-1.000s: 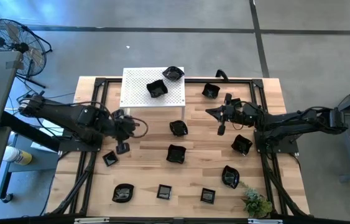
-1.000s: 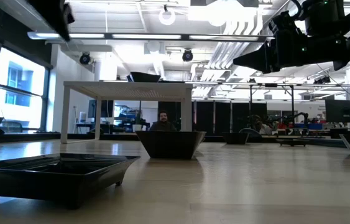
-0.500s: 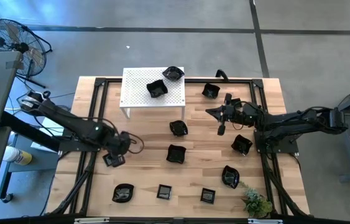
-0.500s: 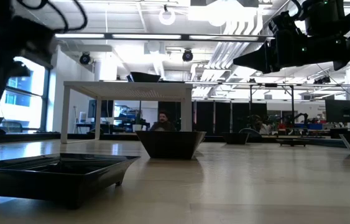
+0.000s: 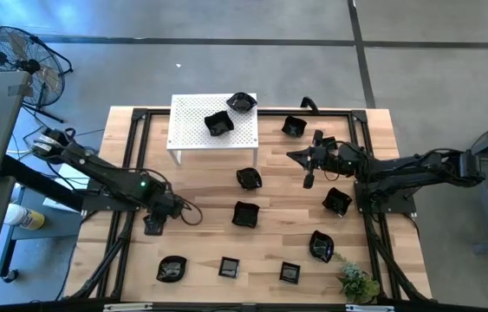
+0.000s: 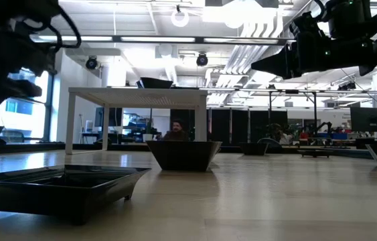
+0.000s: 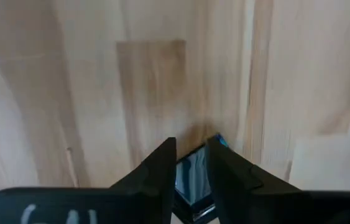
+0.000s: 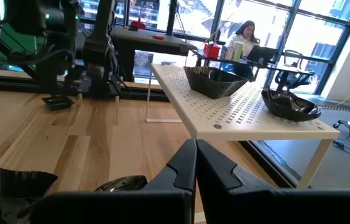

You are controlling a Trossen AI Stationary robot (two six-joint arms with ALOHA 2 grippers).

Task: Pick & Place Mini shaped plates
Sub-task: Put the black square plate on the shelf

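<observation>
One second on and my left gripper (image 5: 153,224) has dropped towards the small glossy black square plate (image 5: 151,226) at lower left of the high view, fingers slightly open, still above it — pick beginning, I judge. Right gripper (image 5: 308,181) hovers closed, upper right.

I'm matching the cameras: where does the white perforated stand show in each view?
High view: stand at the table's far edge, left of centre.
Low view: stand left of centre, mid-distance.
Left wrist view: not in it.
Right wrist view: stand centre-right.
Shared landmark: the black dishes on it.
</observation>
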